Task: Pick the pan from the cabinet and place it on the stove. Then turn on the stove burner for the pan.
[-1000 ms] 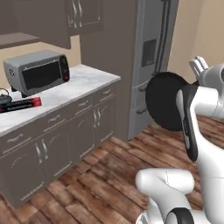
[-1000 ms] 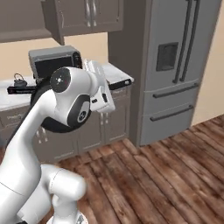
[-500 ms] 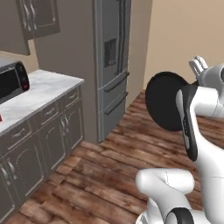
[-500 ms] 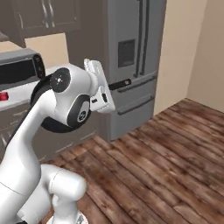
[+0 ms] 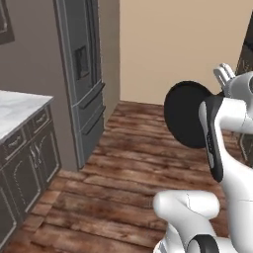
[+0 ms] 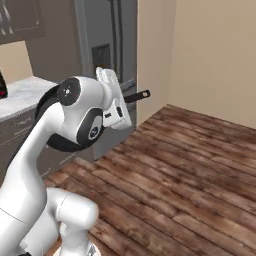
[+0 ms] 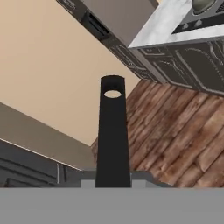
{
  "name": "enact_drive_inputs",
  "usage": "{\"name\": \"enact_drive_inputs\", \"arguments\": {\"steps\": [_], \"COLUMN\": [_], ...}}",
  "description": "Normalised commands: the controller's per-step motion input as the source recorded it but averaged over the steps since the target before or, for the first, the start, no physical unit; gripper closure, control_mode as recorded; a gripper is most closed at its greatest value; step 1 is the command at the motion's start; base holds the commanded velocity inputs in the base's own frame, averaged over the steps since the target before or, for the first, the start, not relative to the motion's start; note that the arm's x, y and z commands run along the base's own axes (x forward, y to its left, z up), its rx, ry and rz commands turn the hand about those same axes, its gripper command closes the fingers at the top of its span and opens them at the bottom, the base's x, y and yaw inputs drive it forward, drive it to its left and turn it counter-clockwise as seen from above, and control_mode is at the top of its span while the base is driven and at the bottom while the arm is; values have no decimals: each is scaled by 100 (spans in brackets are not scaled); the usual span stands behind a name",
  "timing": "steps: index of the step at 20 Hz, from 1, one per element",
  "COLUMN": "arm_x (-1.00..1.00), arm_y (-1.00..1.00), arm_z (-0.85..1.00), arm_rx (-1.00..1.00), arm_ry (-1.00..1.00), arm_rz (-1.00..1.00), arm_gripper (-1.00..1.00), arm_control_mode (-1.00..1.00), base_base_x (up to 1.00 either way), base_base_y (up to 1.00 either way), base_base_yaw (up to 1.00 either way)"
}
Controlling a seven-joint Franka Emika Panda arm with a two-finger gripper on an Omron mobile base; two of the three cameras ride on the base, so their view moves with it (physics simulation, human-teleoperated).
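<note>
the pan [image 5: 187, 114] hangs on edge over the wood floor [image 5: 123, 168], tool [image 7: 113, 181] clamped on its handle [image 7: 112, 135].

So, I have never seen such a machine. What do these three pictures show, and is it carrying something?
It is a white robot arm on a driving base, in a rendered kitchen. Two pictures come from cameras on the base, behind the arm to its left and right. The third comes from a camera on the hand. The pincer is shut on the handle of a black frying pan, carried upright above the wooden floor. A grey refrigerator and a marble counter stand nearby.
</note>
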Motion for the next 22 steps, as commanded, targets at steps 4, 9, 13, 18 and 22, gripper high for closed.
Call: {"name": "enact_drive_inputs", "arguments": {"steps": [4, 9, 13, 18, 22], "arm_x": [0, 0, 0, 0, 0], "arm_y": [0, 0, 0, 0, 0], "arm_z": [0, 0, 0, 0, 0], "arm_rx": [0, 0, 0, 0, 0], "arm_ry": [0, 0, 0, 0, 0], "arm_rz": [0, 0, 0, 0, 0], "arm_gripper": [100, 100, 100, 100, 100], "arm_control_mode": [100, 100, 100, 100, 100], "base_base_x": [-21, -21, -20, -11, 0], "base_base_y": [9, 10, 9, 12, 24], "base_base_yaw": [-42, -42, -41, -41, -42]}}
